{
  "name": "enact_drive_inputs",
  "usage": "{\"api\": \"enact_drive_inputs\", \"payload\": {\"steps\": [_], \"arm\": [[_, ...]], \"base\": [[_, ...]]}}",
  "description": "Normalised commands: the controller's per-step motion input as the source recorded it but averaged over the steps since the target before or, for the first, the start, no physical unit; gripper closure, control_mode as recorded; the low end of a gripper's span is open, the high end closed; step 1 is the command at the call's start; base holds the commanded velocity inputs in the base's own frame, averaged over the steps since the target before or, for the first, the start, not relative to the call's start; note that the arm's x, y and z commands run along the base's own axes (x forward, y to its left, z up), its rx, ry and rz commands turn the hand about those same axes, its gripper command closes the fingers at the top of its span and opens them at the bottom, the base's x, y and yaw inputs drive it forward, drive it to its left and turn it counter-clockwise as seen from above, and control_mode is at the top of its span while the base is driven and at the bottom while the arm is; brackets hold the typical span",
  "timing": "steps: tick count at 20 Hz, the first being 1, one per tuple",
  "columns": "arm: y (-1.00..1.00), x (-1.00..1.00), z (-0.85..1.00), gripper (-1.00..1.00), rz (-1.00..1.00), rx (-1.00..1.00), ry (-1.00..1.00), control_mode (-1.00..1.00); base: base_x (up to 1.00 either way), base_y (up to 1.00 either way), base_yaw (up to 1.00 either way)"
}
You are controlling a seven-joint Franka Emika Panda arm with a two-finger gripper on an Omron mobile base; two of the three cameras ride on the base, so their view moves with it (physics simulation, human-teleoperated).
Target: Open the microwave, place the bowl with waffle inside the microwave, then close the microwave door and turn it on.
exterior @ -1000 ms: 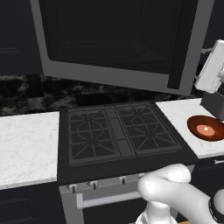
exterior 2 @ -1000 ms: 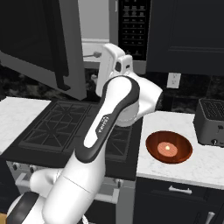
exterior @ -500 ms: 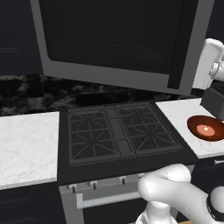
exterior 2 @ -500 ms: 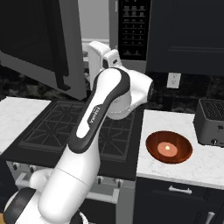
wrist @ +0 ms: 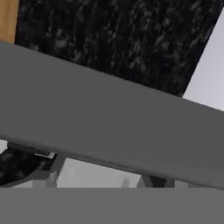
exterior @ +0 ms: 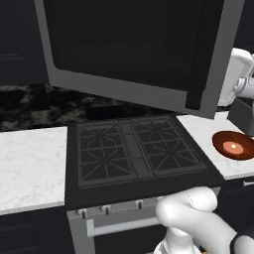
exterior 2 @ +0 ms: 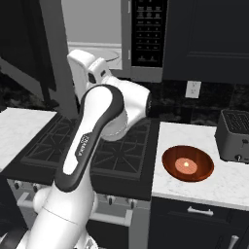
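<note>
I have the microwave door (exterior: 134, 54) swung wide now, a broad dark glass panel in a flat grey frame, hanging out over the stove (exterior: 134, 151) with its dark bar handle (exterior: 198, 54) at the edge nearest the bowl. Compared with a second ago the arm has moved its wrist along with the door as it swings wider, so the hand reads as still working the door open, not backing off it; I judge the opening step not yet finished and the bowl next after it. The tool's jaws stand fully apart, holding nothing as far as I can tell, and the hand view looks close along the door's smooth grey frame. The microwave (exterior 2: 146, 39) shows its pale grey cavity and black button panel above the stove. The bowl (exterior 2: 187, 163), shallow, round, glossy reddish-brown, sits on the white marbled tabletop (exterior 2: 219, 187) just right of the stove, the waffle (exterior 2: 185, 165) a small pale orange piece at its centre, with the boxy toaster (exterior 2: 234, 136) behind it.
</note>
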Motion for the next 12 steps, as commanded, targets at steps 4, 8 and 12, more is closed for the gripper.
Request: {"api": "enact_drive_inputs", "payload": {"steps": [4, 8, 12], "arm": [[0.69, -0.66, 0.01, -1.0, 0.1, 0.0, -0.04, -1.0], [0.83, -0.59, 0.0, -1.0, 0.11, 0.0, 0.0, -1.0], [0.86, -0.6, 0.0, -1.0, 0.11, 0.0, 0.0, -1.0]], "base": [[0.0, 0.0, 0.0], [0.0, 0.0, 0.0], [0.0, 0.0, 0.0]]}}
